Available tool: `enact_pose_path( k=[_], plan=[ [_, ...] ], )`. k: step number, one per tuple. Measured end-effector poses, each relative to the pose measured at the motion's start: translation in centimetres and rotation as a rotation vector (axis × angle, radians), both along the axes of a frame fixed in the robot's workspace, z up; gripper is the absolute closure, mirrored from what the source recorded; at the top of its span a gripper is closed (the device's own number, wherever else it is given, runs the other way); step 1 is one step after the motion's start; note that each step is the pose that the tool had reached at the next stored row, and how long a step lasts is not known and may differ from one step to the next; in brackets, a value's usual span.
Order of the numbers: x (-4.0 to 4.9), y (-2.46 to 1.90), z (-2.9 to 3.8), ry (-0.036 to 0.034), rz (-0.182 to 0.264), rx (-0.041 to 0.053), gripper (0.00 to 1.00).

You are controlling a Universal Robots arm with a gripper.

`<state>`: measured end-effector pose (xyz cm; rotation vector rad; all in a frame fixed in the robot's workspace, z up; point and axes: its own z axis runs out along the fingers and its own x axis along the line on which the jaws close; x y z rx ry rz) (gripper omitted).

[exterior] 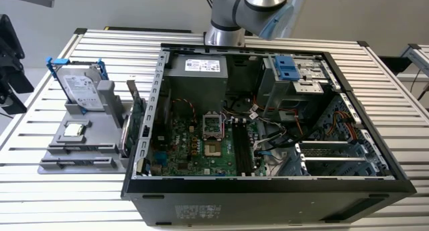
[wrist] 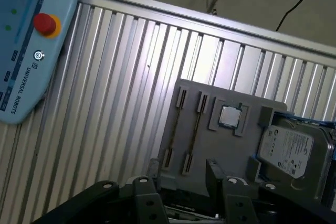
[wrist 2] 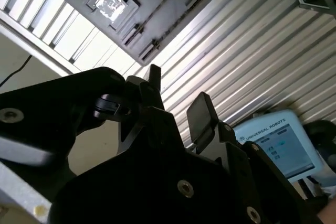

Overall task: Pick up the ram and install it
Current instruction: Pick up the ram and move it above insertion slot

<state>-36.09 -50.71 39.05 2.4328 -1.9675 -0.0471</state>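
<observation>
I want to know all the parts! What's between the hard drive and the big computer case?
In the exterior view, a green card stands on edge between the hard drive and the case, at the edge of the gray holder.

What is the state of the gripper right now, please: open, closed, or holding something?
Gripper: open, fingers apart, holding nothing.

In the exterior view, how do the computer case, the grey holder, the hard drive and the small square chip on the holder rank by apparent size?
Largest to smallest:
1. computer case
2. grey holder
3. hard drive
4. square chip
No two of them look alike in size.
</observation>
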Motion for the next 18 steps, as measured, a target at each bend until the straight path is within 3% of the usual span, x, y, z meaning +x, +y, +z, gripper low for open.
enact_pose_path(
  k=[10, 18],
  plan=[
    [0.00, 0.01, -0.46, 0.0000, -0.137, 0.0000, 0.00],
    [0.00, 0.07, -0.83, -0.0002, -0.161, 0.0001, 0.00]
  ],
)
